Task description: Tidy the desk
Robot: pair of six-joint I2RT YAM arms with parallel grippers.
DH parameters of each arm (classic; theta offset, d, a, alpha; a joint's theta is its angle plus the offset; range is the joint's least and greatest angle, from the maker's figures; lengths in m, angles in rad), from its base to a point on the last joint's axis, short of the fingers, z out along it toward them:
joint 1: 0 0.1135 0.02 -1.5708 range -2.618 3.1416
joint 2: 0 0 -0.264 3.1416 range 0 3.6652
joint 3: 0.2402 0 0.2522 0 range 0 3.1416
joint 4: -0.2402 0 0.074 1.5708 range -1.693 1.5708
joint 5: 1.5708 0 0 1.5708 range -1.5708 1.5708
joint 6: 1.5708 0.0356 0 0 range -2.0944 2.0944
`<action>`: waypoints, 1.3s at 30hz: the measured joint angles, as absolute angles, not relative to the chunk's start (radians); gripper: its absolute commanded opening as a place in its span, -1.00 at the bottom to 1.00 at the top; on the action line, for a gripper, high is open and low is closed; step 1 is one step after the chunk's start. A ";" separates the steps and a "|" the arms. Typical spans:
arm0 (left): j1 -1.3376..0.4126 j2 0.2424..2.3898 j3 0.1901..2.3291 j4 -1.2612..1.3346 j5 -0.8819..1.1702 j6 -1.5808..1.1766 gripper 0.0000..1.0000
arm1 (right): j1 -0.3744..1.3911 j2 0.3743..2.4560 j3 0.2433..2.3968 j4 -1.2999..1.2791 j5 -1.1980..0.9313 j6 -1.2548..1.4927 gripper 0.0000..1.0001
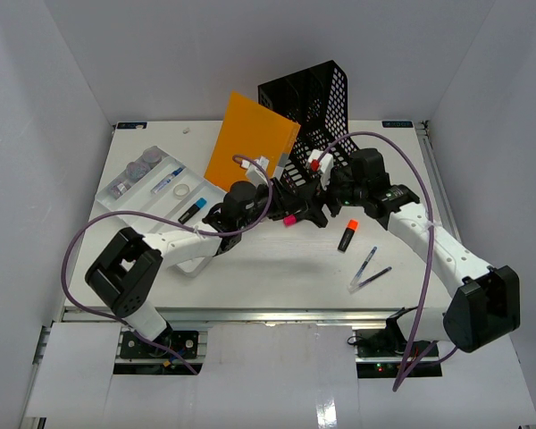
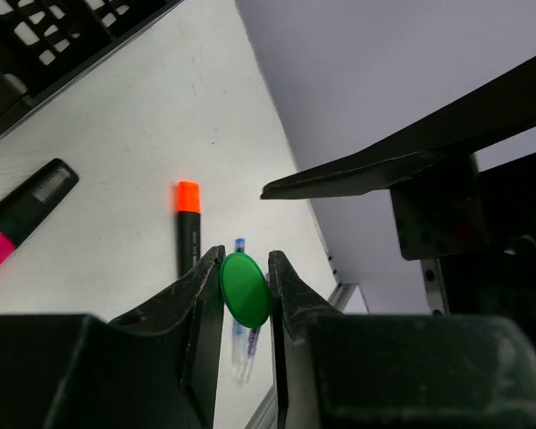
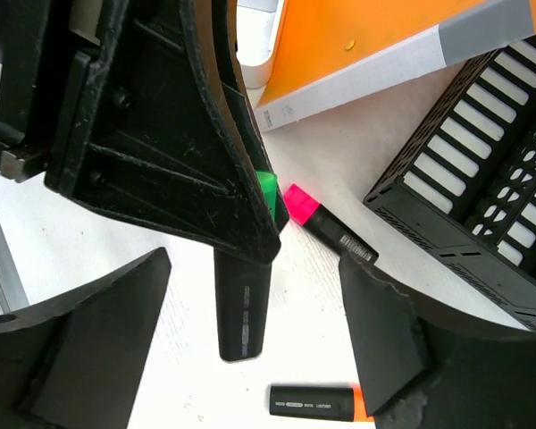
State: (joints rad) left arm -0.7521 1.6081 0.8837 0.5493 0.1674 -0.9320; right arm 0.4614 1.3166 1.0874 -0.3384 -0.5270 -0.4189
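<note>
My left gripper [image 2: 246,273] is shut on a green highlighter [image 2: 245,290], held above the white desk [image 1: 277,268]. In the right wrist view the highlighter's black body [image 3: 241,308] hangs down from the left fingers [image 3: 205,161]. My right gripper [image 3: 250,349] is open, one finger on each side of that body, not touching it. In the top view both grippers meet mid-desk, the left [image 1: 297,207] and the right [image 1: 323,202]. A pink highlighter [image 3: 326,228] lies on the desk beneath them.
An orange highlighter [image 1: 347,234] and two pens [image 1: 368,268] lie right of centre. A black mesh organizer [image 1: 308,103] and an orange folder [image 1: 250,138] stand at the back. A white compartmented tray [image 1: 156,183] with small items sits at the left.
</note>
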 measured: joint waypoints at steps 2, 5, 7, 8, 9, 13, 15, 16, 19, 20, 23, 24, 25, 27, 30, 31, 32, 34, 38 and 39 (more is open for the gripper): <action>-0.752 1.602 0.884 0.506 0.161 -0.904 -1.00 | 0.461 1.313 1.079 -0.339 -0.528 -0.432 0.94; -0.751 1.573 0.884 0.411 0.135 -0.837 -1.00 | 0.454 1.290 1.048 -0.335 -0.531 -0.456 0.92; -0.746 1.531 0.884 0.335 0.111 -0.783 -1.00 | 0.442 1.261 1.020 -0.339 -0.545 -0.469 0.91; -0.742 1.511 0.885 0.301 0.101 -0.756 -1.00 | 0.431 1.246 1.007 -0.340 -0.555 -0.475 0.91; -0.734 1.483 0.889 0.254 0.090 -0.721 -1.00 | 0.418 1.230 0.994 -0.339 -0.566 -0.480 0.91; -0.648 1.401 0.934 0.064 0.055 -0.572 -1.00 | 0.334 1.144 0.919 -0.326 -0.616 -0.498 0.91; -0.585 1.387 0.987 -0.053 0.016 -0.487 -1.00 | 0.282 1.095 0.869 -0.308 -0.652 -0.504 0.91; -0.553 1.384 1.016 -0.108 -0.015 -0.446 -1.00 | 0.255 1.072 0.839 -0.290 -0.673 -0.504 0.90; -0.475 1.388 1.109 -0.262 -0.125 -0.325 -1.00 | 0.179 1.024 0.745 -0.251 -0.734 -0.504 0.89; -0.458 1.393 1.139 -0.307 -0.165 -0.286 -1.00 | 0.159 1.017 0.721 -0.250 -0.751 -0.504 0.89; -0.430 1.430 1.218 -0.396 -0.272 -0.187 -1.00 | 0.125 1.019 0.700 -0.249 -0.786 -0.503 0.89; -0.421 1.452 1.235 -0.414 -0.306 -0.162 -1.00 | 0.121 1.019 0.699 -0.244 -0.797 -0.504 0.89; -0.412 1.475 1.250 -0.430 -0.338 -0.139 -1.00 | 0.119 1.018 0.699 -0.237 -0.808 -0.504 0.88; -0.397 1.532 1.264 -0.456 -0.390 -0.099 -1.00 | 0.117 1.016 0.699 -0.228 -0.826 -0.505 0.87; -0.380 1.610 1.266 -0.494 -0.440 -0.057 -1.00 | 0.108 1.015 0.696 -0.226 -0.843 -0.508 0.83; -0.375 1.634 1.266 -0.506 -0.455 -0.042 -1.00 | 0.105 1.015 0.695 -0.226 -0.845 -0.509 0.80; -0.371 1.657 1.266 -0.516 -0.470 -0.026 -1.00 | 0.102 1.015 0.695 -0.226 -0.848 -0.510 0.80; -0.368 1.693 1.266 -0.530 -0.487 -0.002 -1.00 | 0.098 1.015 0.694 -0.225 -0.849 -0.513 0.80; -0.368 1.743 1.266 -0.550 -0.501 0.024 -0.33 | 0.097 1.021 0.681 -0.219 -0.852 -0.523 0.82; -0.368 1.751 1.266 -0.555 -0.502 0.028 -0.02 | 0.097 1.025 0.678 -0.220 -0.855 -0.529 0.83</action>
